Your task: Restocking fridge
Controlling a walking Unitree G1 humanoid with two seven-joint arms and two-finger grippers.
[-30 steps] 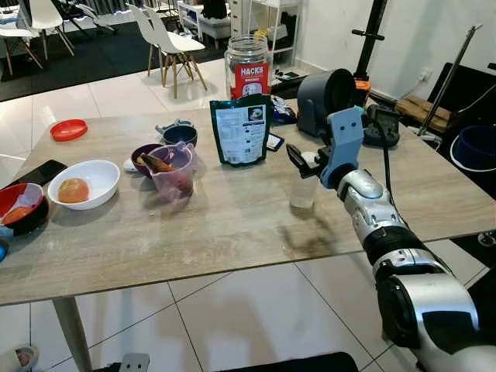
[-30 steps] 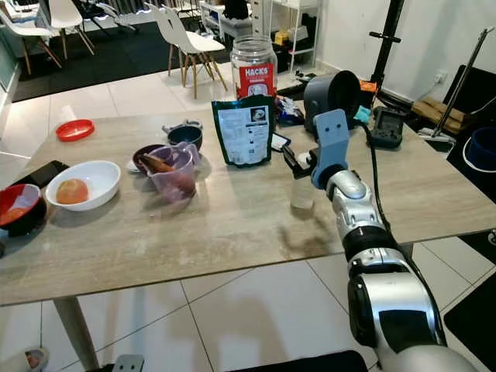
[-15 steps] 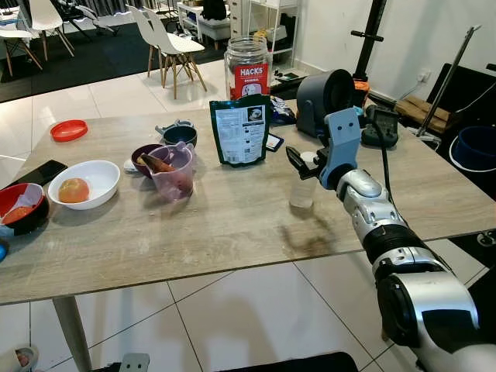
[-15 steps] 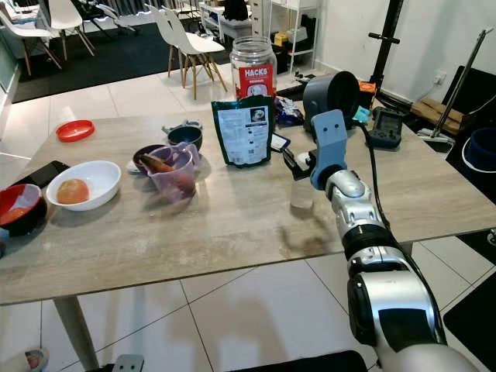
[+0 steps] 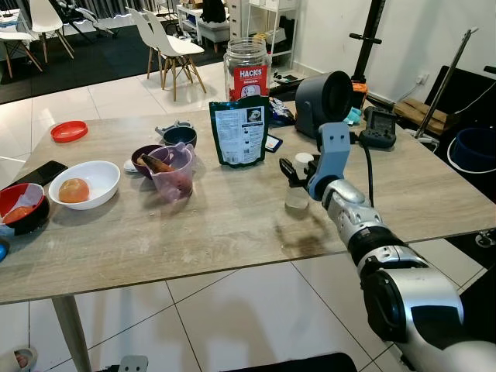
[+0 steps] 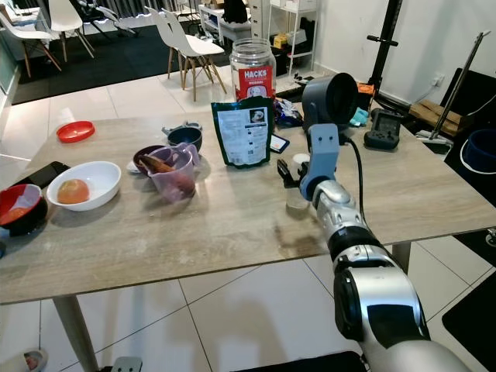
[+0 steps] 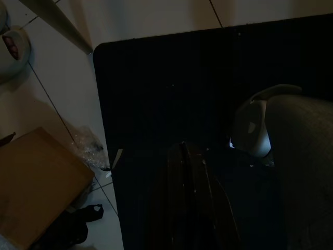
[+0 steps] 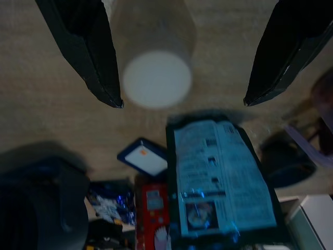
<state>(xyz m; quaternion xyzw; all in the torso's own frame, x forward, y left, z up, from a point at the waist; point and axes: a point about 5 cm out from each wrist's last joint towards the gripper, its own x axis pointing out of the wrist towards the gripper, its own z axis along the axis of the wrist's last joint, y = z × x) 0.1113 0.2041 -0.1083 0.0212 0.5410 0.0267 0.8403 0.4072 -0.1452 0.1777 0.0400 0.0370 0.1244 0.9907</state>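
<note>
Here, my right end effector [image 8: 182, 101] sat out over the wooden surface [image 5: 232, 225], its two black fingers [image 8: 86, 49] spread wide on either side of a small clear bottle with a white cap [image 5: 297, 188]. Through the right wrist camera I saw the bottle between the fingers, closer to one of them, and I could not tell whether that finger touched it. The bottle stood upright on the surface, toward the right side, just to the right of the dark green pouch [image 5: 240, 130] that stood on end with its printed label facing me. Behind the pouch stood a tall clear jar with a red label [image 5: 247, 68], and to the right of that a dark grey round appliance [image 5: 324, 99].

Further left I had a translucent purple measuring jug [image 5: 173, 172] against a dark purple bowl [image 5: 147, 157], a dark blue pot [image 5: 179, 135] behind them, a white bowl holding a peach-coloured fruit [image 5: 84, 184], a red bowl [image 5: 20, 206] near the edge, a black phone [image 5: 42, 172] and a flat red lid [image 5: 69, 130].

My left arm hung idle below; its wrist camera was very dark, and I could not tell how the left end effector [image 7: 190, 177] stood.
</note>
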